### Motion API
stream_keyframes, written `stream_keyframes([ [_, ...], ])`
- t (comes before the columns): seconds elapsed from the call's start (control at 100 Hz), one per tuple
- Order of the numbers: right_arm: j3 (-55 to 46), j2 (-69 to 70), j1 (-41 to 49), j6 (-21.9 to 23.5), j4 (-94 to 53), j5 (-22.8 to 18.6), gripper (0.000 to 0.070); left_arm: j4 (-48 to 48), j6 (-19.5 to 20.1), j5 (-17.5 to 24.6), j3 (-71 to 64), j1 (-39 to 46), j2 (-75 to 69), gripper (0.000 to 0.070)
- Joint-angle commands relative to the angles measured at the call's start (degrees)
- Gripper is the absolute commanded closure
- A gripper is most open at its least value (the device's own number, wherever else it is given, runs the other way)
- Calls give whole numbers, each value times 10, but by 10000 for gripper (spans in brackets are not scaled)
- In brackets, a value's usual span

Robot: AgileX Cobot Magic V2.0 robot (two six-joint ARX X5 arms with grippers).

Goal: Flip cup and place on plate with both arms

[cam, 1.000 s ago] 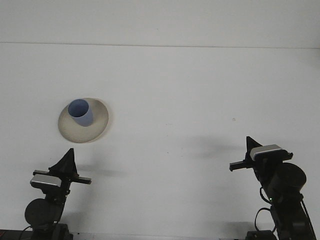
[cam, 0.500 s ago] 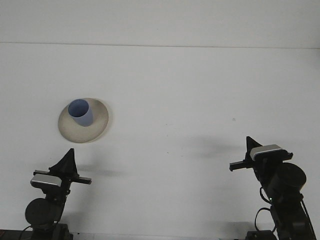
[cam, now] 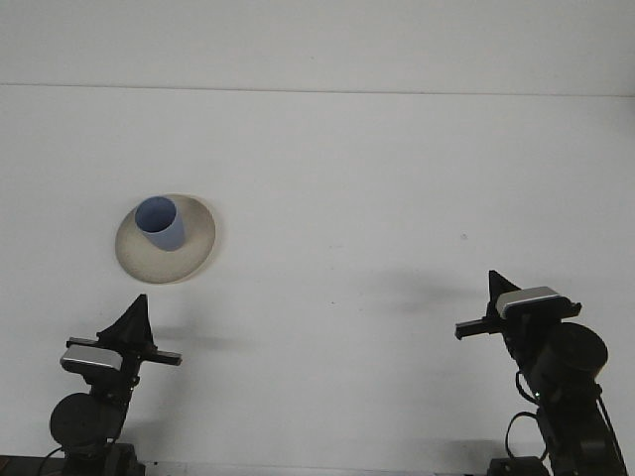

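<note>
Sitting mouth-up on the shallow beige round plate [cam: 167,238], the pale blue plastic cup [cam: 160,223] rests towards the plate's upper left part, on the left side of the white table [cam: 397,198]. Judging by that, the task looks finished or very nearly so, and little remains but to leave things alone.

What could still go wrong: the cup stands off-centre, close to the plate's raised rim, so a nudge from an arm reaching forward again might tip it or slide it off the plate. The left arm is the nearer one, directly below the plate, so any careless forward sweep from it would be the likely cause. The plate itself could skid on the smooth table if pushed.

Both arms are drawn in low at the near edge, well apart from the plate. The left gripper [cam: 134,319] points up and forward as a dark wedge; whether it is wide or narrow I cannot tell. The right gripper [cam: 493,288] is likewise raised and pointed forward, holding nothing visible, its spread also impossible to tell
</note>
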Motion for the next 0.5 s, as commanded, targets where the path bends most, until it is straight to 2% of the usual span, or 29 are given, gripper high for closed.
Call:
stream_keyframes([
  [0.0,5,0,1,8,9,0,700,5,-1,-3,-12,-1,-1,688],
  [0.49,-26,-41,1,8,34,0,700,5,-1,-3,-12,-1,-1,688],
])
